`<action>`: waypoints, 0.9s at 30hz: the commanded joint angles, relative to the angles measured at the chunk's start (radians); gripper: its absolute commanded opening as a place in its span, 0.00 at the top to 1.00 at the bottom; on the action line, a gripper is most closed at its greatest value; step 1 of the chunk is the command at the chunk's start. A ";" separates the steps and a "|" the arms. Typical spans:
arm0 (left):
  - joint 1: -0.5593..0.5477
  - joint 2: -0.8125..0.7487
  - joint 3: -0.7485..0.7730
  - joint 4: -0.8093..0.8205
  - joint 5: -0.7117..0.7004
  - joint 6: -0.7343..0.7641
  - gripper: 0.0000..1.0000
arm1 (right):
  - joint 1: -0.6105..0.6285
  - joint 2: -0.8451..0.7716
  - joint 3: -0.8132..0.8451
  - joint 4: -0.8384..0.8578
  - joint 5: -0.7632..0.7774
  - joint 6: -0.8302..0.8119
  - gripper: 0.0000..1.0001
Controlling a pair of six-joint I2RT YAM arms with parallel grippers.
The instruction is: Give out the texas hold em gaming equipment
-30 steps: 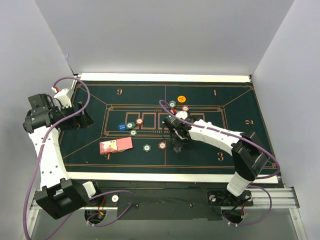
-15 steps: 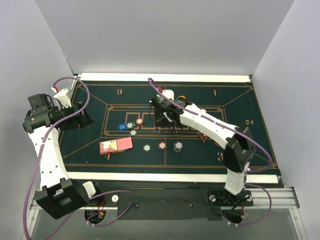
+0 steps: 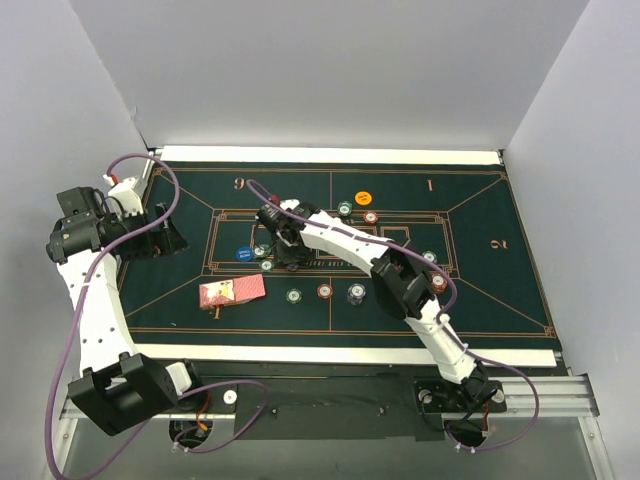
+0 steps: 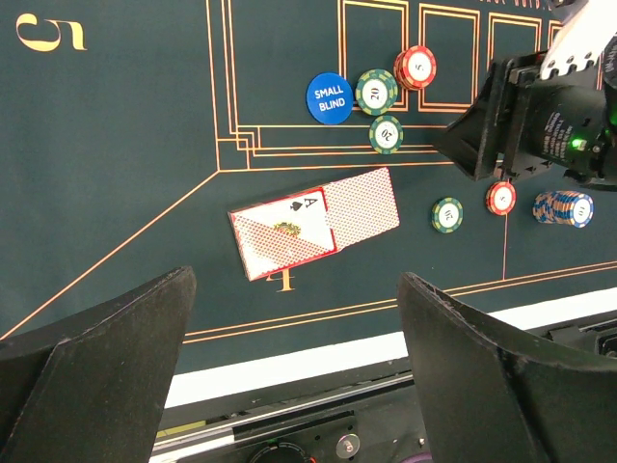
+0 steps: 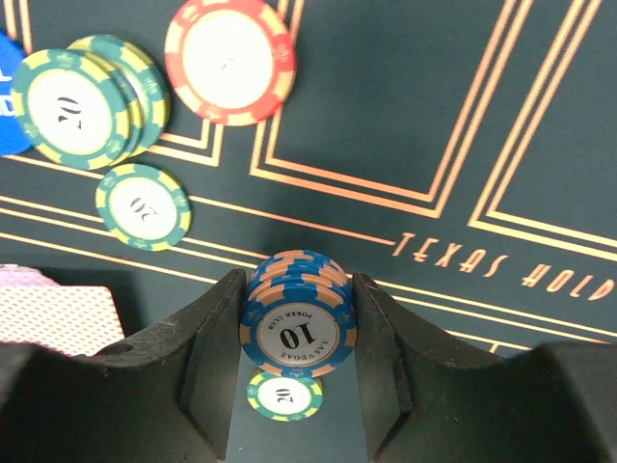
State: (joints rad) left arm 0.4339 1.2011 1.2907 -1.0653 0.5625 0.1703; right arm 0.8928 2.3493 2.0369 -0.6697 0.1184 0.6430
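Observation:
My right gripper (image 3: 284,246) is shut on a small stack of blue-and-orange "10" chips (image 5: 297,311), held above the mat (image 3: 480,290) over a green chip (image 5: 283,395). Green chips (image 5: 82,96), a red chip (image 5: 229,60) and a single green chip (image 5: 143,205) lie ahead of it. The blue button disc (image 4: 331,97) lies beside them. The red-backed cards (image 4: 313,222), one ace face up, lie left of a green chip (image 4: 447,214), a red chip (image 4: 500,198) and a blue chip stack (image 4: 563,206). My left gripper (image 4: 299,376) is open and empty, high over the mat's left end (image 3: 165,235).
The orange button disc (image 3: 363,198), a green chip (image 3: 345,208) and a red chip (image 3: 371,216) lie at the far middle. Two more chips (image 3: 430,257) (image 3: 438,282) lie under the right arm's forearm. White walls close in on three sides.
My right arm has swung left across the mat, from the near middle to the chips by the blue disc. A blue chip stack stays where it was. The left arm has not moved.

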 commanded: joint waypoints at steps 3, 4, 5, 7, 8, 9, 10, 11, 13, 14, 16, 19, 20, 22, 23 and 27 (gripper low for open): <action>0.009 0.002 0.006 0.025 0.017 0.020 0.03 | 0.012 0.021 0.097 -0.050 -0.011 -0.006 0.78; 0.008 0.002 0.004 0.027 0.017 0.018 0.03 | 0.012 0.028 0.104 -0.048 -0.014 -0.006 0.78; 0.009 0.003 0.004 0.027 0.017 0.018 0.03 | 0.012 0.039 0.108 -0.048 -0.019 -0.009 0.79; 0.009 0.002 0.007 0.025 0.020 0.017 0.03 | 0.012 0.056 0.114 -0.042 -0.020 -0.014 0.78; 0.009 0.002 0.009 0.025 0.020 0.017 0.03 | 0.011 0.070 0.120 -0.044 -0.019 -0.014 0.78; 0.009 0.002 0.009 0.024 0.020 0.017 0.03 | 0.012 0.076 0.126 -0.042 -0.022 -0.016 0.78; 0.009 0.002 0.010 0.025 0.020 0.015 0.03 | 0.011 0.090 0.137 -0.042 -0.022 -0.019 0.78; 0.009 0.002 0.010 0.025 0.022 0.015 0.03 | 0.011 0.093 0.140 -0.041 -0.025 -0.019 0.78; 0.009 0.002 0.010 0.025 0.019 0.017 0.03 | 0.011 0.110 0.155 -0.039 -0.023 -0.019 0.78; 0.009 0.002 0.010 0.024 0.017 0.018 0.03 | 0.011 0.119 0.163 -0.038 -0.025 -0.020 0.78; 0.008 0.003 0.012 0.022 0.013 0.023 0.03 | 0.009 0.130 0.170 -0.037 -0.029 -0.019 0.78; 0.015 0.002 0.015 0.022 0.008 0.024 0.03 | 0.006 0.137 0.171 -0.034 -0.033 -0.019 0.76; 0.016 0.000 0.016 0.022 0.011 0.024 0.03 | 0.005 0.140 0.171 -0.034 -0.034 -0.022 0.75; 0.017 0.000 0.012 0.021 0.016 0.024 0.03 | 0.005 0.139 0.169 -0.031 -0.036 -0.025 0.73; 0.016 0.002 0.010 0.021 0.016 0.028 0.03 | 0.003 0.136 0.169 -0.031 -0.036 -0.026 0.71; 0.016 0.005 0.016 0.016 0.016 0.029 0.03 | 0.001 0.113 0.157 -0.031 -0.040 -0.032 0.54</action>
State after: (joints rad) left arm 0.4419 1.2057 1.2907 -1.0641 0.5621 0.1787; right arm 0.9016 2.4725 2.1803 -0.6682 0.0795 0.6239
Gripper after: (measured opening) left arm 0.972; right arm 0.403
